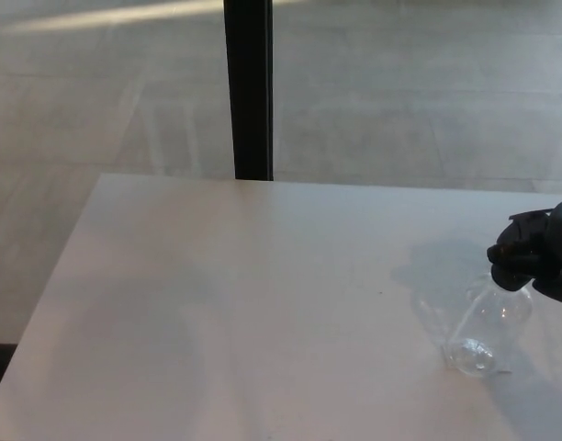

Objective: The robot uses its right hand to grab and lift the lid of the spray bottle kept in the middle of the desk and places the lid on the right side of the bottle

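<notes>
Clear bottle stands under curled right hand gripping its top

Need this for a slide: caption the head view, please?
Right robot hand at the top of a clear spray bottle on a white desk.

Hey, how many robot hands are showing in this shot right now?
1. The right hand reaches in from the picture's right edge, at the top of the clear spray bottle on the white desk. The left hand isn't in view.
</notes>
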{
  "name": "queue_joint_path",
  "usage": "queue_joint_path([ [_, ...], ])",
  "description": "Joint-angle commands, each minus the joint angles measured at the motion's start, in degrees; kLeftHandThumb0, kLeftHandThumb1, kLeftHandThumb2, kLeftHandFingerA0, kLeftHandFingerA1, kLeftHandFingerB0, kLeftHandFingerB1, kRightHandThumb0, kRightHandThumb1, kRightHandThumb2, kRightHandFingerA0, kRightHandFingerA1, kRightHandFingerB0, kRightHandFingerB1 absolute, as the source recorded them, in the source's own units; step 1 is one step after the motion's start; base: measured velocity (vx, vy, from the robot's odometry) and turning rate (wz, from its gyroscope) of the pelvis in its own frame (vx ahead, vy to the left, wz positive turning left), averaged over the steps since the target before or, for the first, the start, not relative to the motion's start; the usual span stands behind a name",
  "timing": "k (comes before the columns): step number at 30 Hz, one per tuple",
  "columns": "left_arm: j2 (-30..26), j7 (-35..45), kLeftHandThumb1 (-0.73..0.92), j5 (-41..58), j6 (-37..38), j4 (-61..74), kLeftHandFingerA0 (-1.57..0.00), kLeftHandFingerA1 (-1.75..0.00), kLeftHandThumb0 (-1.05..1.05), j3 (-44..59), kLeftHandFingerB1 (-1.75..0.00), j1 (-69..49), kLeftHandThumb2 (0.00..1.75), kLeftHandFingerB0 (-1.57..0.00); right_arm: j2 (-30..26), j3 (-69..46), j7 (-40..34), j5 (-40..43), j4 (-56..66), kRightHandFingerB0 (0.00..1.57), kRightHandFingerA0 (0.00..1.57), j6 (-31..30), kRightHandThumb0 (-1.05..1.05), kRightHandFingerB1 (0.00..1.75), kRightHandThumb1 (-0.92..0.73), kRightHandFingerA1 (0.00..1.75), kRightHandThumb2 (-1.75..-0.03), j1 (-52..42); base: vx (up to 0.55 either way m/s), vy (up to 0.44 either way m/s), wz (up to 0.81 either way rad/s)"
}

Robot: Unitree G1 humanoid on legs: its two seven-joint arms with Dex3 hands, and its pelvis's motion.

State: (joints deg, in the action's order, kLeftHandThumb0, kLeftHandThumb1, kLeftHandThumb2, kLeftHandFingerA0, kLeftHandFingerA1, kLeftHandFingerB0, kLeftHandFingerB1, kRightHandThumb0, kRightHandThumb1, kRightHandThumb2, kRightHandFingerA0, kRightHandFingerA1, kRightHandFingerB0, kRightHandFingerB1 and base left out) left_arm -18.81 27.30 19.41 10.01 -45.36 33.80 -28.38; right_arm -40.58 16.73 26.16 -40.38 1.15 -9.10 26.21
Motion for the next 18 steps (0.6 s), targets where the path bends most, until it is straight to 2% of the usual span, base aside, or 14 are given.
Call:
queue_joint_path([
  [1,2.73,4.18,0.76,2.80,1.08,41.46,-0.25,-0.48,-0.77,-8.33,-0.32,-5.97,0.63,-0.20,8.60,-12.60,1.17,14.22,5.21,0.81,0.96,-9.28,-0.24,1.55,-0.41,1.75,-1.31,11.86,0.00,0.000,0.00],
  [4,2.81,4.43,0.67,-0.74,3.13,37.09,-0.28,-0.44,-0.75,-10.04,-0.29,-3.39,0.60,-0.20,8.14,-14.18,1.20,14.94,4.27,0.80,0.95,-8.72,-0.25,1.57,-0.42,1.75,-1.29,12.20,0.00,0.000,0.03],
  [5,1.53,6.96,0.52,-2.07,1.78,38.64,-0.14,-0.51,-0.78,-12.69,-0.40,-5.05,0.89,-0.09,8.72,-15.32,1.25,16.11,3.11,0.81,0.96,-9.26,-0.24,1.58,-0.41,1.75,-1.31,12.74,0.00,0.000,0.00],
  [8,-0.09,6.36,0.53,-5.96,-0.97,42.86,-0.08,-0.51,-0.79,-15.89,-0.38,-8.62,0.91,-0.05,9.07,-14.96,1.16,15.77,1.74,0.82,0.97,-7.76,-0.25,1.56,-0.43,1.75,-1.28,12.85,0.00,0.000,0.00],
  [9,-0.62,7.02,0.54,-6.40,-0.56,43.45,-0.05,-0.52,-0.82,-16.51,-0.37,-9.70,0.93,-0.05,9.36,-14.86,0.58,15.62,1.51,0.84,0.98,-6.77,-0.22,1.55,-0.41,1.75,-1.32,12.46,0.00,0.000,0.00],
  [10,-0.36,6.74,0.42,-6.53,-0.26,43.46,0.00,-0.51,-0.39,-16.73,-0.51,-10.54,1.02,0.00,9.62,-14.90,0.88,15.40,1.86,0.83,0.97,-7.23,-0.22,1.56,-0.40,1.75,-1.33,12.38,0.00,0.000,0.00],
  [11,0.31,6.37,0.77,-6.51,-0.20,40.82,-0.15,-0.49,-0.67,-16.90,-0.30,-10.33,0.63,-0.12,9.71,-14.81,1.65,14.87,2.80,0.81,0.96,-8.22,-0.21,1.55,-0.41,1.75,-1.32,12.53,0.00,0.000,0.00],
  [12,0.56,5.87,0.60,-6.56,-0.49,39.64,-0.13,-0.55,-0.74,-17.07,-0.44,-10.22,0.96,-0.06,9.76,-14.81,2.07,14.62,3.10,0.81,0.95,-8.63,-0.23,1.57,-0.41,1.75,-1.31,12.82,0.00,0.000,0.00],
  [15,1.93,4.07,0.62,-4.89,1.62,33.61,-0.17,-0.52,-0.77,-15.87,-0.42,-9.24,0.98,-0.10,9.64,-15.33,3.72,14.25,3.02,0.79,0.95,-9.82,-0.24,1.58,-0.41,1.75,-1.31,15.44,0.00,0.000,0.00],
  [18,2.28,2.98,0.62,-4.01,1.88,34.18,-0.19,-0.53,-0.77,-15.51,-0.42,-10.03,0.98,-0.10,9.86,-15.63,4.31,13.87,2.76,0.80,0.96,-10.52,-0.23,1.58,-0.41,1.75,-1.34,17.12,0.00,0.000,0.00],
])
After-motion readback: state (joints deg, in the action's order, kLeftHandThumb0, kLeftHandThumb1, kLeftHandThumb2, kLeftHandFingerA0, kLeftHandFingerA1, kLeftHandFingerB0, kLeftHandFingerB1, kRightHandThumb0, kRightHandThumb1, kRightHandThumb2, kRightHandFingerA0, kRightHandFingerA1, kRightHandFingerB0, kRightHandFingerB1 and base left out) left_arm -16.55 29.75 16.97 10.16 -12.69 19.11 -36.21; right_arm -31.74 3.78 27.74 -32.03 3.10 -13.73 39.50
